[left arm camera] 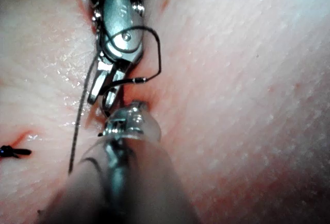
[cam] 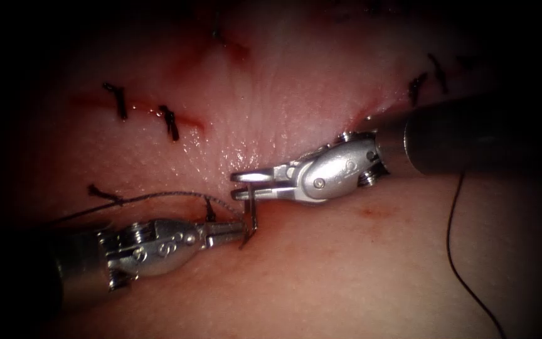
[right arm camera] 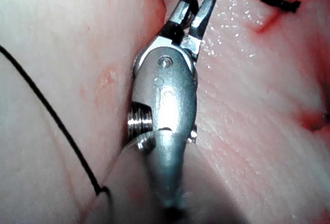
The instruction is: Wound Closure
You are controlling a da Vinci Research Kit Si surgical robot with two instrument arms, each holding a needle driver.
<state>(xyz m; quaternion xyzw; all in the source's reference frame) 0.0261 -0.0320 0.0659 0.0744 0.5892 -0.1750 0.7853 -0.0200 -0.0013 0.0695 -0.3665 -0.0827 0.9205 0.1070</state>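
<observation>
Looks like a mid-stitch needle handover: left tool (cam: 236, 233) clamped on the curved needle (cam: 252, 220) at the cut, right tool (cam: 246, 185) slightly open around it, gripping nothing yet; a clean regrasp seems needed.

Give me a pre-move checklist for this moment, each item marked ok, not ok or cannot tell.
1. Left tool grips the needle: ok, jaws shut on it.
2. Right tool grips the needle: cannot tell, jaws slightly parted around its upper part.
3. Needle tip out of the tissue: cannot tell, tip hidden.
4. Thread clear of the jaws: not ok in the left wrist view, it loops over the right tool.
5. Earlier stitches left of the tools untouched: ok.
</observation>
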